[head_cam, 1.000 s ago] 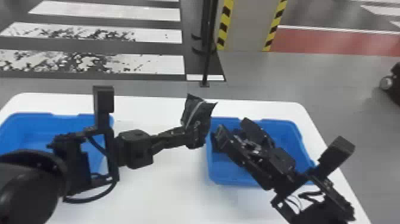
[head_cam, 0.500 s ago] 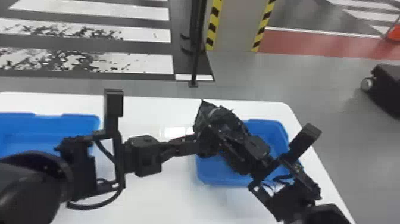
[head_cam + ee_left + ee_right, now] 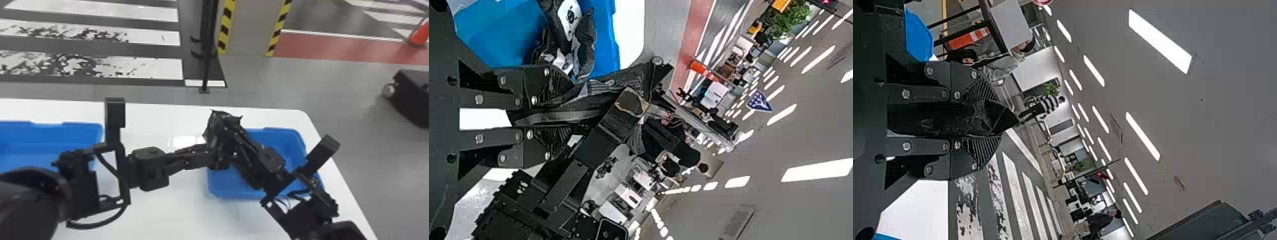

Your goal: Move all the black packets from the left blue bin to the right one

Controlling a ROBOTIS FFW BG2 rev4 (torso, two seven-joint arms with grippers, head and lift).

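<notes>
Held the black packet [image 3: 604, 87] in the left claw [image 3: 561, 113], pinched between both fingers, up in the air over the left end of the right bin [image 3: 236, 191]. Had edged it slightly rightward against that bin, from just beside the rim a second earlier to above it. Brought the right claw [image 3: 987, 120] up to meet the packet, after hanging spread over the same bin; drew its fingers in to a narrow gap around black film. Looked, by all signs, like a hand-over with both claws gripping at once.

Called next for a firm hold on the right, then for loosening the left and backing it away before lowering the packet. Risked a drop on the rim or on the bench [image 3: 159, 217] with too early a release, or a twist in the soft film with both pulling.

Saw other packets [image 3: 586, 42] already inside the right bin, so probably well into the job. Kept the left bin [image 3: 63, 137] well apart, across the bench; could not judge from there how much remained.

Caught more of a black wheeled thing [image 3: 415, 95] on the floor beyond, probably through a slight turn of the head view.
</notes>
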